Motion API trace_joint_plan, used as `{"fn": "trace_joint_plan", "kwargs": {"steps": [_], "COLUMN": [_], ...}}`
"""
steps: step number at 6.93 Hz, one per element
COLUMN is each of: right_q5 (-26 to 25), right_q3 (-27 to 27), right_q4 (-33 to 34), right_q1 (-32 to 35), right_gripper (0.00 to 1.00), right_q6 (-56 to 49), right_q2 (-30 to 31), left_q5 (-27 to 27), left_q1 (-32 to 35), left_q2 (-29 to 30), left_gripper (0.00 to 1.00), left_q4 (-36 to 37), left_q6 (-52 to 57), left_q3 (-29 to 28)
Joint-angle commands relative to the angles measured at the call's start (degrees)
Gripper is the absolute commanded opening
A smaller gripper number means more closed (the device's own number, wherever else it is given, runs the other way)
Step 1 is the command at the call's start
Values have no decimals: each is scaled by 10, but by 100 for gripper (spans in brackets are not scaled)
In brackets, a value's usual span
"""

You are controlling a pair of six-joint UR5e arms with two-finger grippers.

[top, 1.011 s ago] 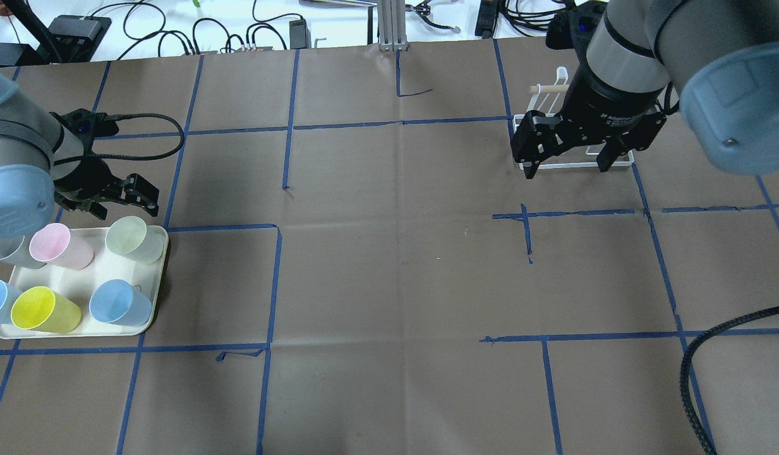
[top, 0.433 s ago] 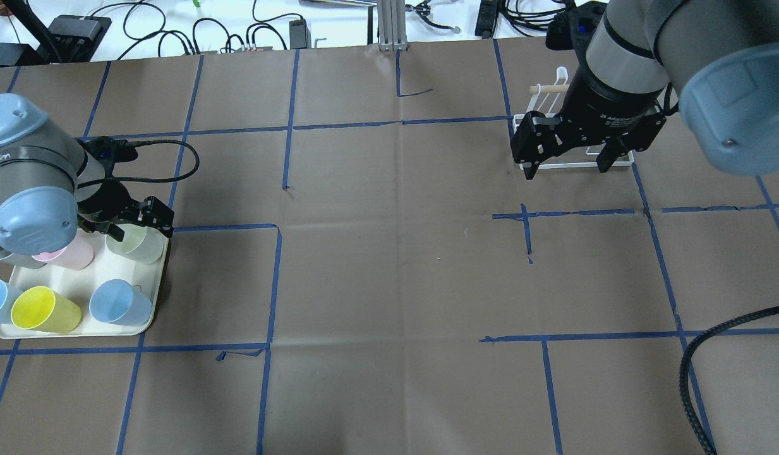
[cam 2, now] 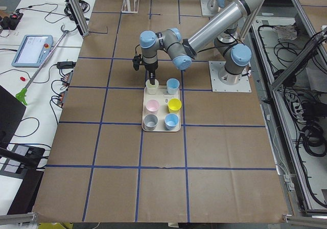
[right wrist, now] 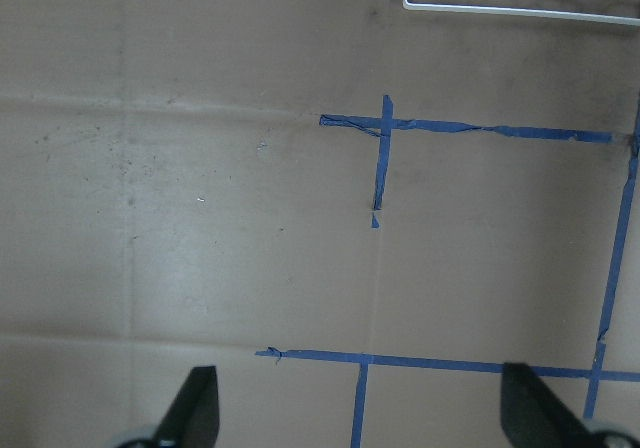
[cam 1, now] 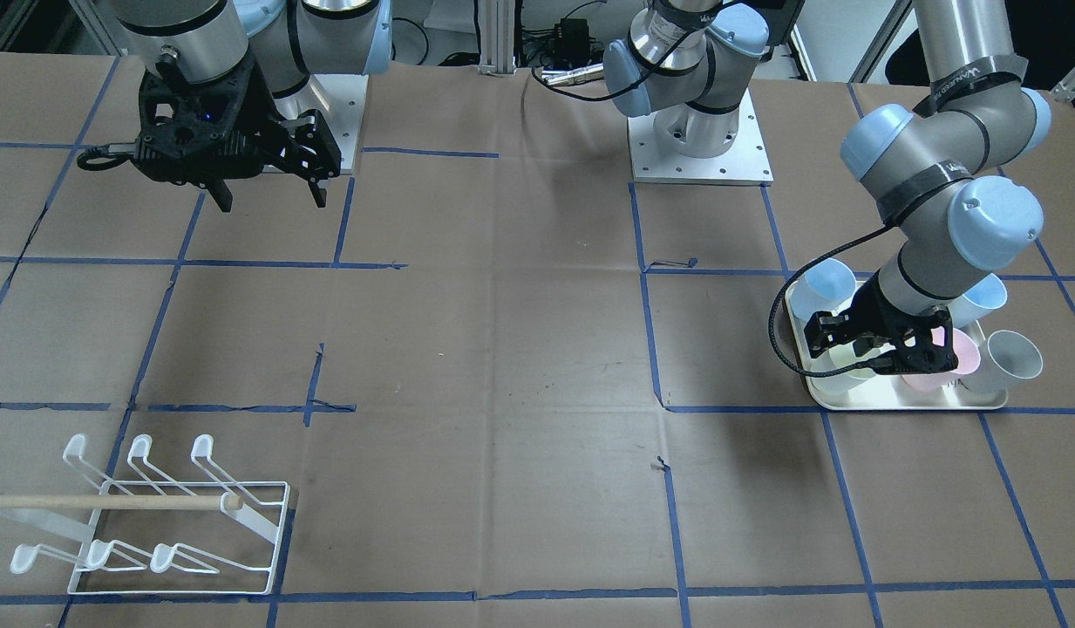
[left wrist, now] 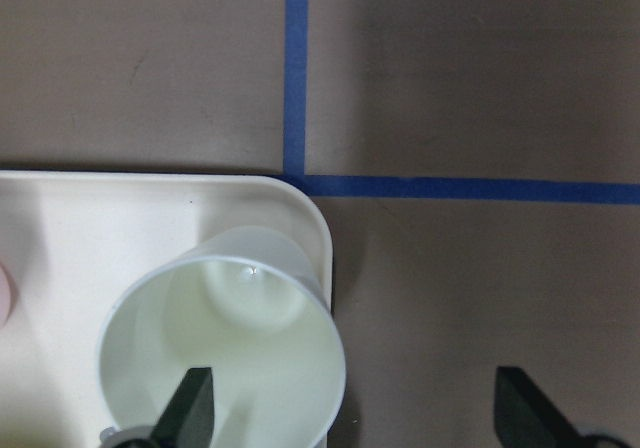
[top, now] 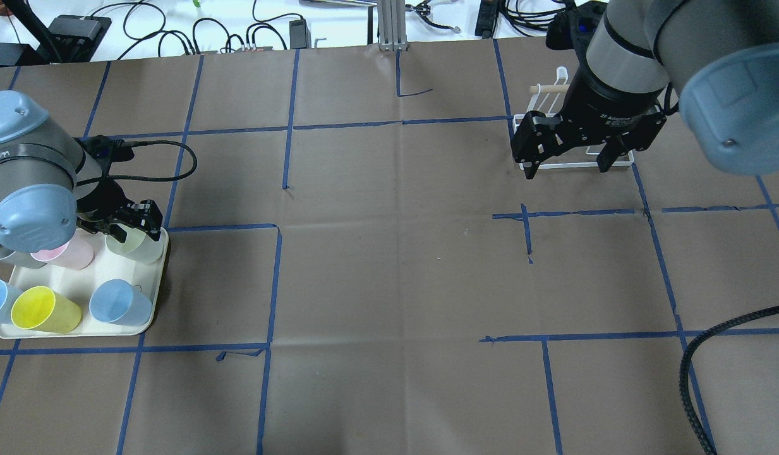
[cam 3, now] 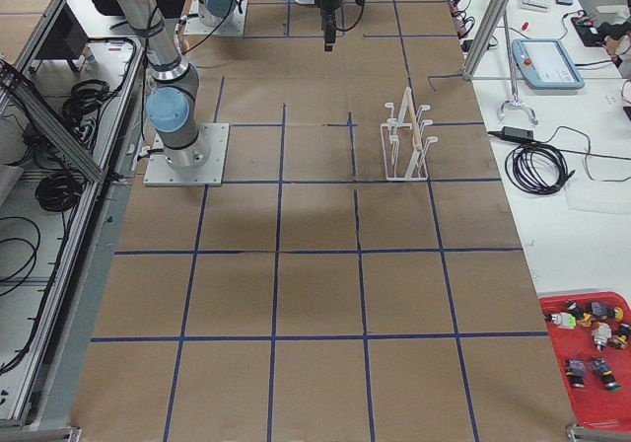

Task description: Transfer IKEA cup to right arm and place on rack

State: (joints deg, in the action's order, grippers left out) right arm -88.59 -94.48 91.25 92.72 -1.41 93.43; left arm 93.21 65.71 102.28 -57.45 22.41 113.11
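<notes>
Several pastel cups stand on a cream tray (top: 79, 331) at the table's left. My left gripper (top: 135, 229) is open and low over the pale green cup (top: 139, 246) at the tray's far right corner. In the left wrist view one finger (left wrist: 190, 408) sits inside the cup (left wrist: 225, 353) and the other is outside it, over the table. My right gripper (top: 566, 167) is open and empty, held high near the white wire rack (top: 547, 90). The rack (cam 1: 153, 523) holds nothing.
On the tray are also a pink cup (top: 70, 253), a yellow cup (top: 42, 309), two blue cups (top: 119, 303) and a grey one (top: 10, 258). Cables and boxes lie beyond the table's far edge. Blue tape lines grid the brown paper cover.
My left arm has swung toward the tray and lowered, bringing its open gripper down over the pale green cup's rim. The right arm has not moved.
</notes>
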Motion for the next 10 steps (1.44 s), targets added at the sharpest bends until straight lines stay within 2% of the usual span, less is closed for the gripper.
{"fn": "trace_joint_plan", "kwargs": {"steps": [1,3,6,8,10], "right_q5": [0,1,0,2,3], "right_q3": [0,-1,-1,-1,-2], "right_q4": [0,0,0,15,127], "right_q1": [0,0,0,0,0], "right_gripper": [100,100,100,100,100], "right_q6": [0,0,0,2,19], "right_q2": [0,0,0,0,0], "left_q5": [3,1,2,2,-5], "left_q1": [-1,-1,-1,-1,5], "left_q2": [3,-4,-22,-51,-35], "left_gripper": [32,1,0,0,0], "left_q4": [-6,-10,-41,-194,-334], "left_q6": [0,-2,-3,-4,-24], "left_q3": [-2,-2,-23,-120,-259]}}
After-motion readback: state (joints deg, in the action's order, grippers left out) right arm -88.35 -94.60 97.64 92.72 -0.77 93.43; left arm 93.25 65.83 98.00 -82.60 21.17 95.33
